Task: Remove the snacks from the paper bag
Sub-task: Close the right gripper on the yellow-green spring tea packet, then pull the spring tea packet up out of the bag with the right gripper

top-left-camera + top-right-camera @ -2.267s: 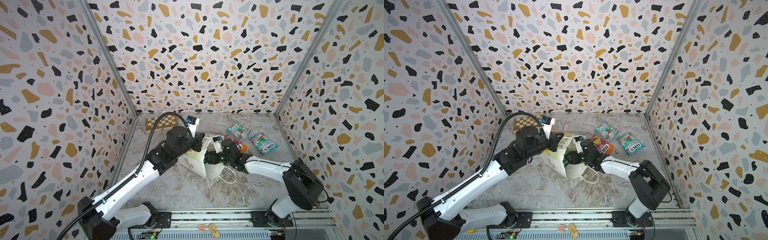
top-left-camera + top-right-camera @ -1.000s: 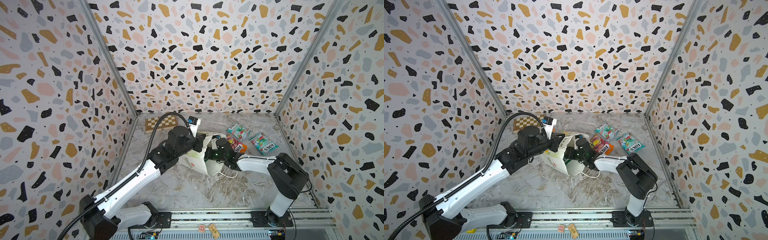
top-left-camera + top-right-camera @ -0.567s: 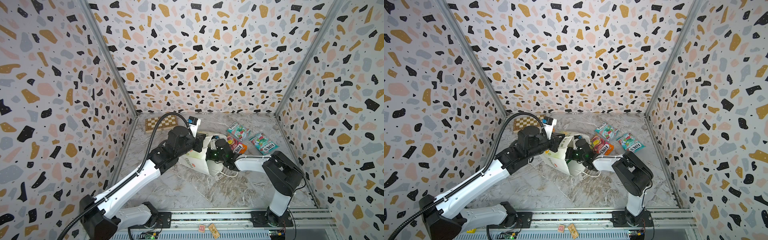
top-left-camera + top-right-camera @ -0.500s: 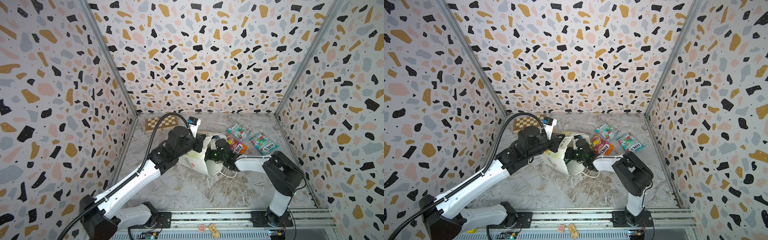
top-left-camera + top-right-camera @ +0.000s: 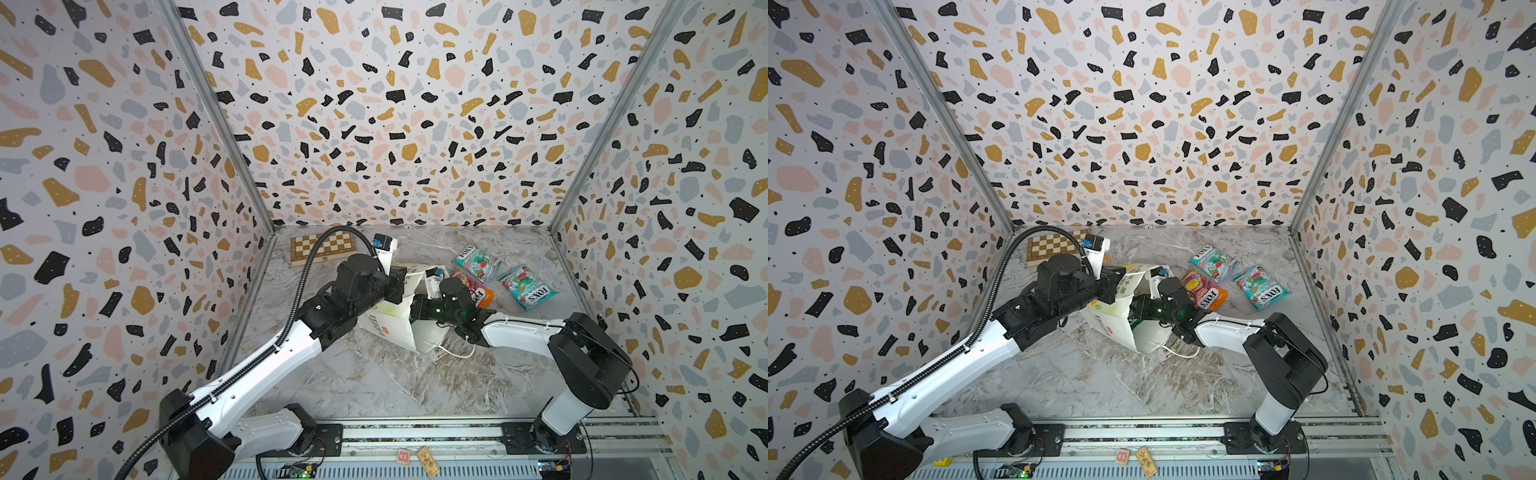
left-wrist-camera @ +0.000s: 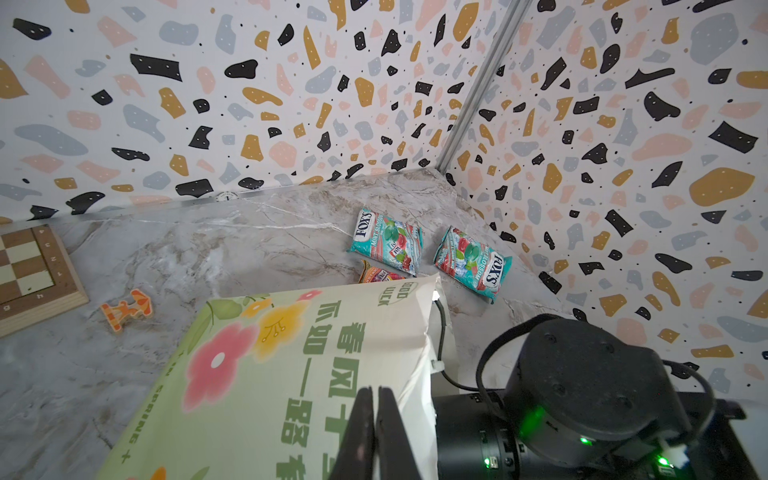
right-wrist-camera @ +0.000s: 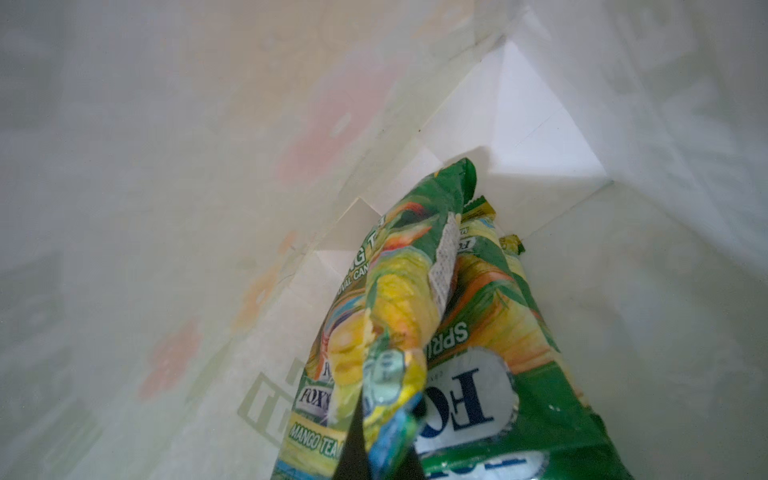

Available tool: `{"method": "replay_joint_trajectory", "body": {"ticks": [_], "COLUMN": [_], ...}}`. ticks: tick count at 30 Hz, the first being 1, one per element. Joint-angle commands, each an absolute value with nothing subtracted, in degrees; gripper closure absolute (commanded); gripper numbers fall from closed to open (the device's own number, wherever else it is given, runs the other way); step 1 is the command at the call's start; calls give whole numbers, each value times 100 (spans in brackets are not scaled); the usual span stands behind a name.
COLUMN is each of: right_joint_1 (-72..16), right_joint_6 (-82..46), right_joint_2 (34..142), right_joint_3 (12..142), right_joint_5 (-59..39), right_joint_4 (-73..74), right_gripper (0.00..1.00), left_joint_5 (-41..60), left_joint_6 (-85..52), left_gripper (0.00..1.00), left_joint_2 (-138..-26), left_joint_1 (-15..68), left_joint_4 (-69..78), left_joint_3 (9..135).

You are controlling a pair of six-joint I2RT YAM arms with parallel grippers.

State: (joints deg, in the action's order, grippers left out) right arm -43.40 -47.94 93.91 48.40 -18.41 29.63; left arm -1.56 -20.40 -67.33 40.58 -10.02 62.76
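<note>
speckled terrazzo walls box in the marble table. mid-table the paper bag lies tipped, mouth to the right. my left gripper is pinched closed on its upper rim. my right gripper is inside the bag, clamped on a green-yellow packet, a second green-yellow packet touching it. out on the far right lie a teal packet, a second teal packet and an orange packet.

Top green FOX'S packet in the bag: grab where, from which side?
Pinch its crumpled near end, entering through the paper bag's mouth. The green packet lies end-on to the mouth, so only that thin end presents. Right tool is shut there.
</note>
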Motion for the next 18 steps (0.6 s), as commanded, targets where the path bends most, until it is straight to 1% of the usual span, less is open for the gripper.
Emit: {"method": "replay_joint_trajectory", "body": {"ticks": [1, 18], "right_joint_1": [-4329, -4289], "right_joint_6": [-4536, -3384], "right_joint_2": [8965, 7624], "right_joint_3": [4777, 4500], "right_joint_5": [-1897, -1676], "right_joint_4": [2830, 1564], "right_gripper": [100, 100], "left_joint_5": [-434, -510], "left_joint_6": [-2093, -2082], "left_gripper": [100, 100], "left_joint_2": [-6603, -6590], "left_joint_1": [4069, 4069], "left_joint_4": [-848, -808], "left_joint_3": [6226, 6203]}}
